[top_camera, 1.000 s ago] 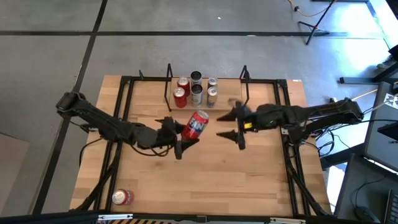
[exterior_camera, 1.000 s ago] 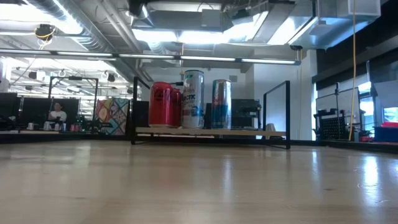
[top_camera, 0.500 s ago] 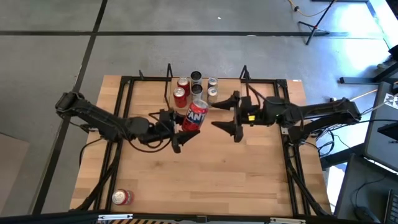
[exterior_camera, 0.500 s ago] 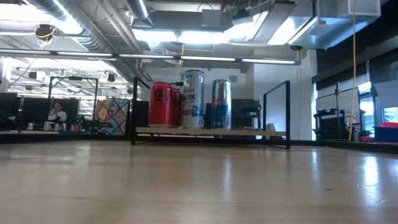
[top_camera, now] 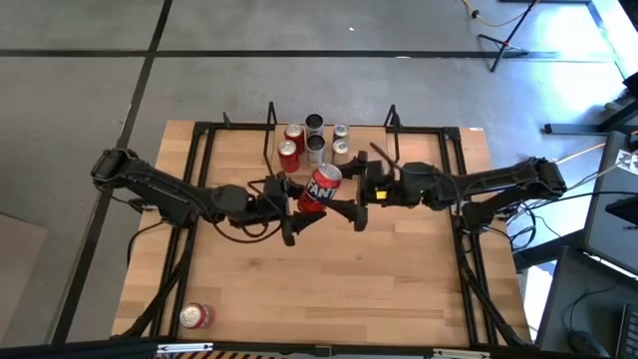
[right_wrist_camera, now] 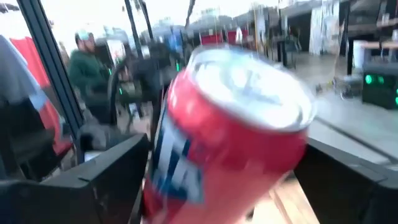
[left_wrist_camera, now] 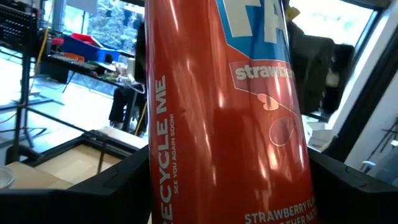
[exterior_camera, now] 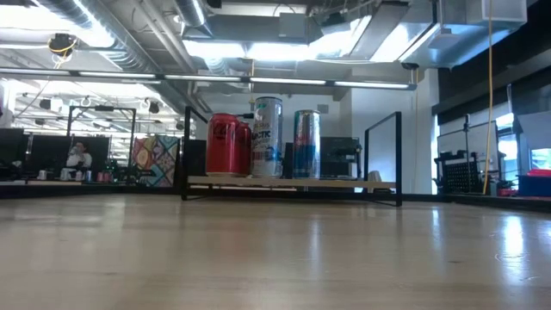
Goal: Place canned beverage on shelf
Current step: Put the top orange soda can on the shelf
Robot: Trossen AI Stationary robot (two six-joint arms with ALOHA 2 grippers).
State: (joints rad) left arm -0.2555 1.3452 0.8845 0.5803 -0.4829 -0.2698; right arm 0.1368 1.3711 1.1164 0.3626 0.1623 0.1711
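Observation:
A red canned beverage (top_camera: 318,189) hangs above the middle of the table, with my left gripper (top_camera: 299,205) shut on it. It fills the left wrist view as a red can (left_wrist_camera: 230,112). My right gripper (top_camera: 346,189) is open and comes from the table's right. Its two fingers stand on either side of the can's silver top (right_wrist_camera: 255,84); I cannot tell whether they touch it. The shelf (top_camera: 331,160) stands at the far middle with several cans on it. It also shows in the low view as the shelf (exterior_camera: 293,181), where neither gripper appears. My left gripper pinches the can's red side wall (left_wrist_camera: 168,186) between its two fingers (left_wrist_camera: 106,186), one on each side of the body. The fingers come roughly level from the table's left and lie across the can. The can is lifted clear of the table and tilted, its top toward my right gripper.
Red, silver and blue cans (exterior_camera: 267,138) stand upright on the shelf between its black wire ends (top_camera: 270,135). Another red can (top_camera: 195,316) lies near the table's near left corner. Bare wood stretches across the near half of the table (top_camera: 339,289).
My right gripper has gone toward the table's left, up to the can, and its fingers have spread wider, now flanking the can's top. My left gripper has carried the can a little toward the far edge and tipped it, so its top now shows from above.

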